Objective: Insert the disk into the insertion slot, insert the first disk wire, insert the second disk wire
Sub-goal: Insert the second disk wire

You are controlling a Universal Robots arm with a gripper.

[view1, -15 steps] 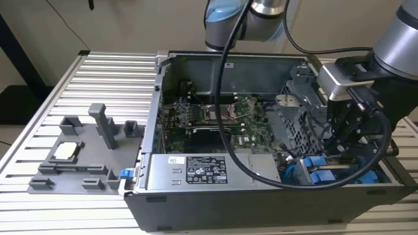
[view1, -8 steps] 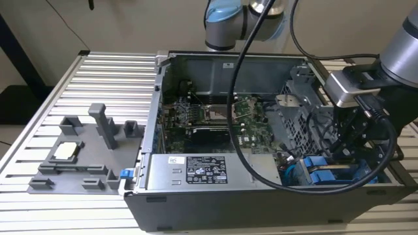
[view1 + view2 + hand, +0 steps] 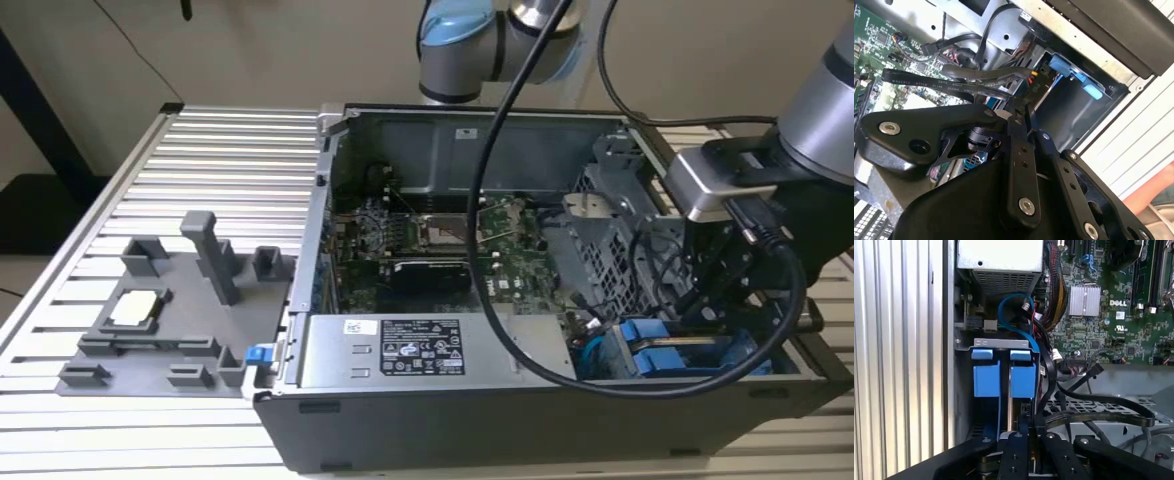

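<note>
The arm comes in over the open computer case and bends down into the corner next to the silver power box. Its wrist points down into the case, on the side of the power box away from the grey tool tray.

In both wrist views the gripper sits low, just in front of the metal drive bay. Its fingers are very close together, with only a thin gap. I cannot tell if they pinch anything.

The insertion slot is right beside the power box. Two blue carriers stand in it, side by side and upright. The disk looks like the one in line with the gripper, farther from the case wall, though I am not sure. The other blue carrier is close to it, on the wall side.

A thin blue wire loops between the power box and the slot. Flat black wires lie just beside the gripper, over the green board.
</note>
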